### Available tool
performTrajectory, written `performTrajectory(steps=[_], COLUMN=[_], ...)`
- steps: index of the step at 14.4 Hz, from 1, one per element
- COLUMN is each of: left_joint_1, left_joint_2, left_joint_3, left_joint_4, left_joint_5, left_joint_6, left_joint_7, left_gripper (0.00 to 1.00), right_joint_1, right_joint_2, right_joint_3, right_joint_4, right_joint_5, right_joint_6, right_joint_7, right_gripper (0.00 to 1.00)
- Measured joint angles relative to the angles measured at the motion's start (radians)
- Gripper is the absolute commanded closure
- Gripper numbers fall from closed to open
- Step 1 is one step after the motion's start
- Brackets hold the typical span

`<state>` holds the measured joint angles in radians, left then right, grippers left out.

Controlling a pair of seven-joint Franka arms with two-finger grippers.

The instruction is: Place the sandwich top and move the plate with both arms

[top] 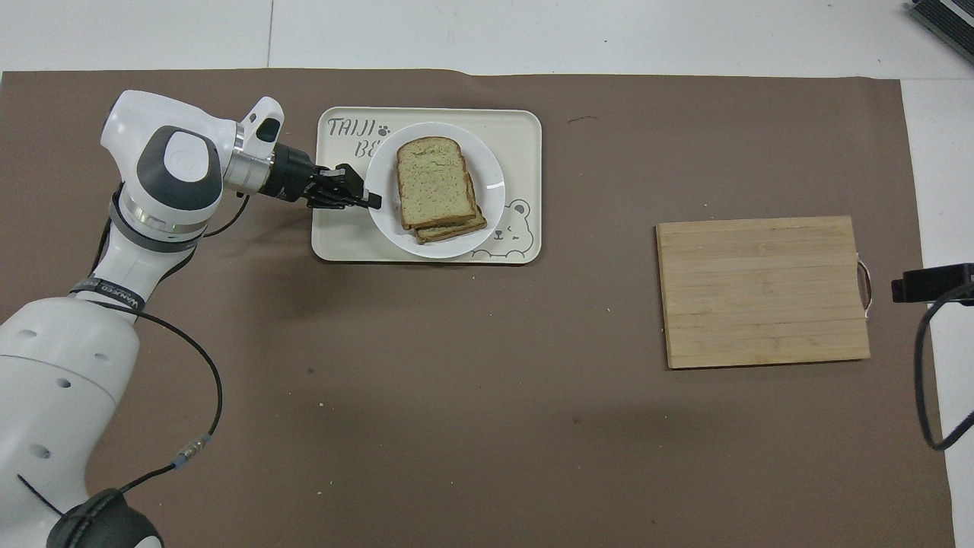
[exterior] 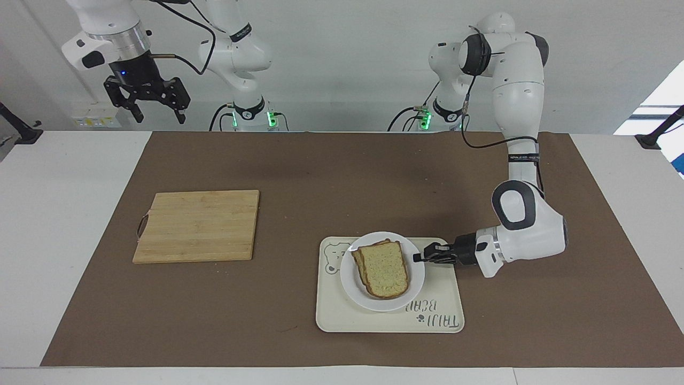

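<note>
White plate (exterior: 350,278) rim gripped by left gripper (exterior: 418,258).

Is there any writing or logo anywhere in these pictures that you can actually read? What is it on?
"TAIJI" over "BE...": printed on the cream tray beside a paw mark; the white plate covers the rest of the second word in the overhead view. In the facing view it reads upside down as "TAIJI BEAR".
Bear face drawing: at the tray's other end, no words.
Black band on the left arm's forearm: white lettering, too small to read.
</note>
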<state>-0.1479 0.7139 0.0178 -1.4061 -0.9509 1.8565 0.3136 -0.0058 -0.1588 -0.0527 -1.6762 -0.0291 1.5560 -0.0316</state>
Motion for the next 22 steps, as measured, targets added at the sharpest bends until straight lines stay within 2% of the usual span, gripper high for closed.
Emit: performTrajectory(steps=[1,2,4,13,18,22], left_joint_1=[0.000,0.000,0.000,-0.002,-0.046,-0.057], left_joint_2=[0.000,0.000,0.000,-0.012,-0.115,-0.164], left_joint_3=[0.000,0.001,0.001,0.008,0.003,0.004], left_joint_4=[0.000,0.000,0.000,0.026,0.044,0.045], left_joint_5=[0.008,0.019,0.045,0.143,0.408,0.631], left_joint_6=[0.011,0.026,0.056,0.070,0.093,0.151], left_joint_7=[-0.002,-0.003,-0.006,-0.058,-0.235,-0.250], left_gripper=[0.08,0.08,0.00,0.00,0.00,0.00], right_joint_1=[0.000,0.000,0.000,0.000,0.000,0.000], right_joint_2=[0.000,0.000,0.000,0.000,0.000,0.000], right_joint_3=[0.000,0.000,0.000,0.000,0.000,0.000], right_joint_4=[0.000,0.000,0.000,0.000,0.000,0.000], right_joint_5=[0.000,0.000,0.000,0.000,0.000,0.000], right_joint_6=[0.000,0.000,0.000,0.000,0.000,0.000], right_joint_7=[0.000,0.000,0.000,0.000,0.000,0.000], right_gripper=[0.00,0.00,0.00,0.00,0.00,0.00])
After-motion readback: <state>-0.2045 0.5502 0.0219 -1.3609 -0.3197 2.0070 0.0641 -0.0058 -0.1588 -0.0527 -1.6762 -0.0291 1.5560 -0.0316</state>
